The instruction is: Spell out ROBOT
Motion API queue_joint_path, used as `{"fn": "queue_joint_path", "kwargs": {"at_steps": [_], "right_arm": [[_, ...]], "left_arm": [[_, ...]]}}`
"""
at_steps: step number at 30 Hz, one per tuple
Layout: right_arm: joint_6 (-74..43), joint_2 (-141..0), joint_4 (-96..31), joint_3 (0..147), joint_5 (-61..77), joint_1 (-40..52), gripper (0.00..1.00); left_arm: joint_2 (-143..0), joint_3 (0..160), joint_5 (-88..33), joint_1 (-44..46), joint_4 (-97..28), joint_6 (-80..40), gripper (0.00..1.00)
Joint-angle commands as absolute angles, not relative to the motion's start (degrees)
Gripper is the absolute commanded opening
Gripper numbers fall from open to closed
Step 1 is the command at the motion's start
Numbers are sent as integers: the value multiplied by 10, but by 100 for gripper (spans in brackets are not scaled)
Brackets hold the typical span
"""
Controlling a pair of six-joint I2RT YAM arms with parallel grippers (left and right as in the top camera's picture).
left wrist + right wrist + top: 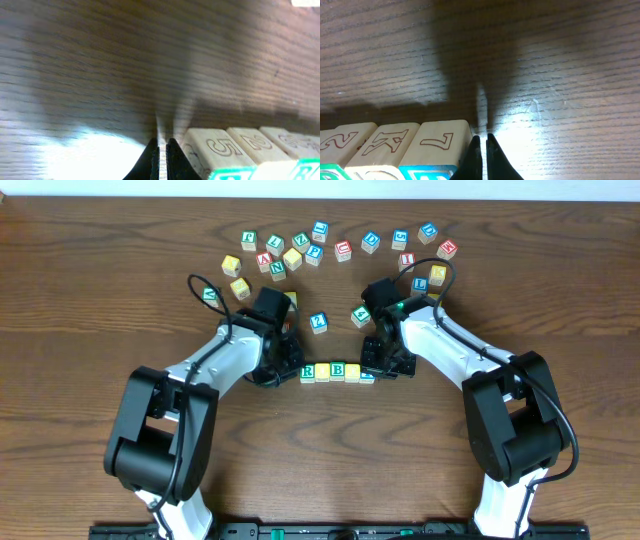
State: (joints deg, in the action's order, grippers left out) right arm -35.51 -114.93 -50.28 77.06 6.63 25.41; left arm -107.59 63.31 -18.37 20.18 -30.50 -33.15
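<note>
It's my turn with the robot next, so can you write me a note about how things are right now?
The left gripper is shut, empty, beside the row's R end. The right gripper is shut, empty, beside the T end.
Row: R cube, first yellow cube, B cube, second yellow cube, T cube, side by side.
Done: five cubes lined up.
Left: the yellow letters are too small to read, so check them.

Overhead: we look straight down on the table [90, 300], arm bases at our lower edge.
Left wrist: we sit low, very near the wood, facing along it past the left gripper [162, 150].
Right wrist: the same low, close look past the right gripper [481, 147].
Shared: all three catch the row of cubes [337, 371], low in both wrist views.
</note>
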Motion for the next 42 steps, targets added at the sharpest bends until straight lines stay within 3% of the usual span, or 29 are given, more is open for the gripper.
{"fn": "queue_joint_path", "kwargs": {"at_steps": [1,42], "right_arm": [[-351,-1155,-503,768,64,256,1],[-282,-1155,-481,768,60,255,1]], "left_arm": [[-1087,629,-190,217,-307,-311,8],[-1087,637,-173,204,-305,-276,8]]}}
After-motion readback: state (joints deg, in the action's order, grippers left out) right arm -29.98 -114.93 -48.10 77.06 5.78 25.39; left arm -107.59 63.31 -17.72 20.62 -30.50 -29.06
